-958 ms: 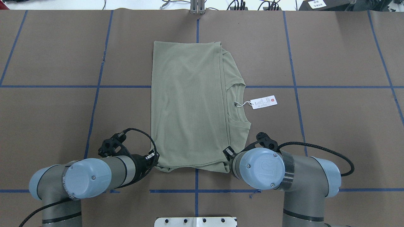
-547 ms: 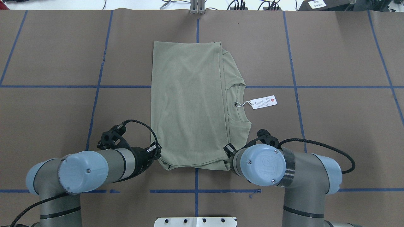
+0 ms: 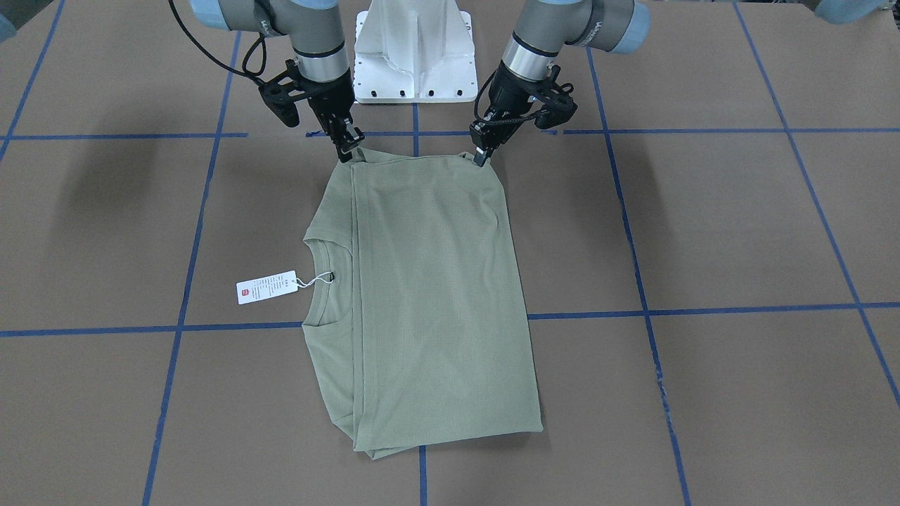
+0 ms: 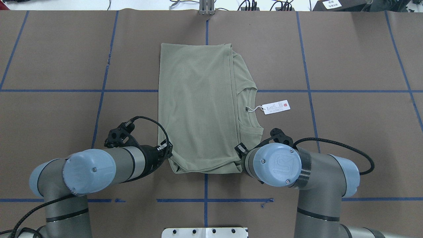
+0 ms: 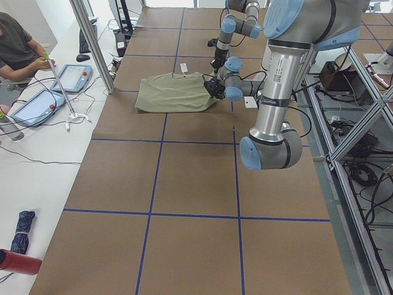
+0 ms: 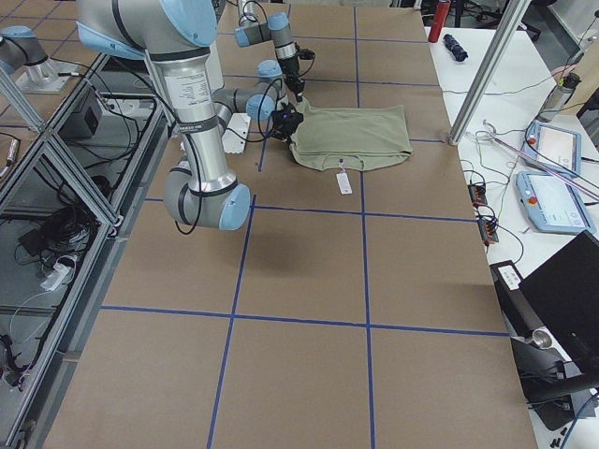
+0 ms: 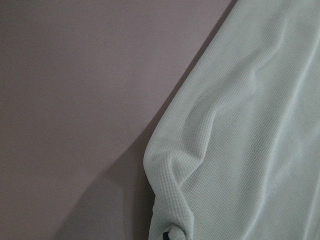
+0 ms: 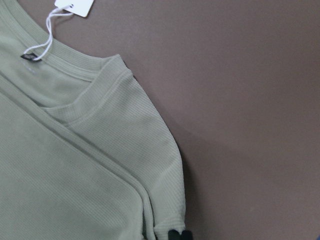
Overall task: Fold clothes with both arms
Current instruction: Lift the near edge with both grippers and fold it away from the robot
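The sage-green knit shirt, likely soft and limp, wants corner holds: seen from overhead, the black left gripper clamps its 7 o'clock corner, the right gripper its 5 o'clock.

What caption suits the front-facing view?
The left gripper and right gripper pinch the folded sage-green shirt at its robot-side corners; the hang tag lies on the table.

place: robotics lab | evidence: blue-taped grid table, teach pendants, aluminium framing
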Controlling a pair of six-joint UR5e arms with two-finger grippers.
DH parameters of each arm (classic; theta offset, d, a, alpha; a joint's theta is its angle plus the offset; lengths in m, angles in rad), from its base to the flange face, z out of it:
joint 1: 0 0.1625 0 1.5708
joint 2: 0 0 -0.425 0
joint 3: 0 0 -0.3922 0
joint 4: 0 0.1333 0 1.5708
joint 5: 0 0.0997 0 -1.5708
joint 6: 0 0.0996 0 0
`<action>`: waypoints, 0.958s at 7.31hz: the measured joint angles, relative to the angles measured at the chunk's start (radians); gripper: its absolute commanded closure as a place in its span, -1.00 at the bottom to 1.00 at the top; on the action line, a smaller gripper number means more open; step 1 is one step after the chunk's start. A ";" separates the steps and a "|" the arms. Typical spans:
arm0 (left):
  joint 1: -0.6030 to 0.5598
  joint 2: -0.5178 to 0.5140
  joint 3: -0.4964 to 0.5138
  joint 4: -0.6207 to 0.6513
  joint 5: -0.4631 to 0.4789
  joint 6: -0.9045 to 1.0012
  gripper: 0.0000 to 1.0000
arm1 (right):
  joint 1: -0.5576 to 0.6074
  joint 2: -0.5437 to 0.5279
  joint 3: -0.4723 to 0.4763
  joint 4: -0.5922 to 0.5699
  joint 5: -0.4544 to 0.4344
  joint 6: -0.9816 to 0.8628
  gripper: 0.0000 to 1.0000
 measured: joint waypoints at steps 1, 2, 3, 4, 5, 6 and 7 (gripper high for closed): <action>-0.052 -0.049 0.005 0.042 -0.001 0.057 1.00 | 0.043 0.009 -0.004 0.001 0.004 -0.038 1.00; -0.111 -0.085 0.017 0.066 -0.003 0.111 1.00 | 0.099 0.030 -0.024 0.002 0.022 -0.080 1.00; -0.172 -0.122 0.054 0.073 -0.008 0.158 1.00 | 0.167 0.073 -0.071 0.003 0.060 -0.124 1.00; -0.231 -0.174 0.125 0.073 -0.017 0.197 1.00 | 0.240 0.137 -0.152 0.005 0.103 -0.173 1.00; -0.281 -0.230 0.217 0.056 -0.023 0.226 1.00 | 0.309 0.223 -0.276 0.012 0.136 -0.230 1.00; -0.324 -0.283 0.321 0.012 -0.026 0.250 1.00 | 0.371 0.315 -0.428 0.049 0.167 -0.279 1.00; -0.358 -0.328 0.423 -0.044 -0.026 0.269 1.00 | 0.424 0.384 -0.558 0.112 0.198 -0.310 1.00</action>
